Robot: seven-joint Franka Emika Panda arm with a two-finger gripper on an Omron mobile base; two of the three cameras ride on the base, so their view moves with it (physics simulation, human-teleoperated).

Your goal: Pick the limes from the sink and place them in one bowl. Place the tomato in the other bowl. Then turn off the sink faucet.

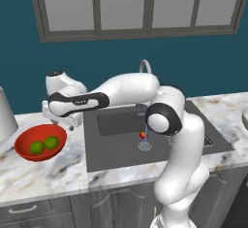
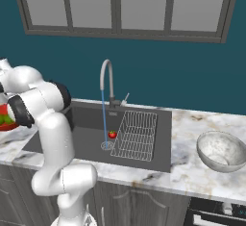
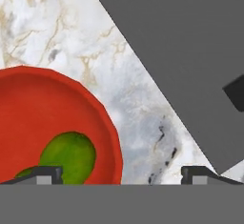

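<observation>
1. The gripper [image 3: 121,173] hangs with its fingers spread wide and nothing between them, over the right-hand rim of the red bowl [image 1: 24,147] and the marbled counter [image 3: 133,99] beside it.
2. In the hand view one finger [image 3: 45,173] sits over the bowl's inside, the other [image 3: 200,173] over pale stone near the sink's edge.
3. Two limes [image 1: 44,144] lie side by side in the red bowl, touching or nearly so; the hand view catches one lime [image 3: 69,156] just above the left fingertip.
4. The bowl rests on the counter left of the sink [image 1: 116,149], close to its edge.
5. The tomato [image 2: 112,134] sits on the sink floor just beside the drain [image 2: 106,145], next to a wire rack [image 2: 137,136].
6. Water runs in a thin blue stream from the faucet [image 2: 108,83] down to the drain.
7. The pale bowl [image 2: 222,151] stands on the counter right of the sink, well apart from the tomato.
</observation>
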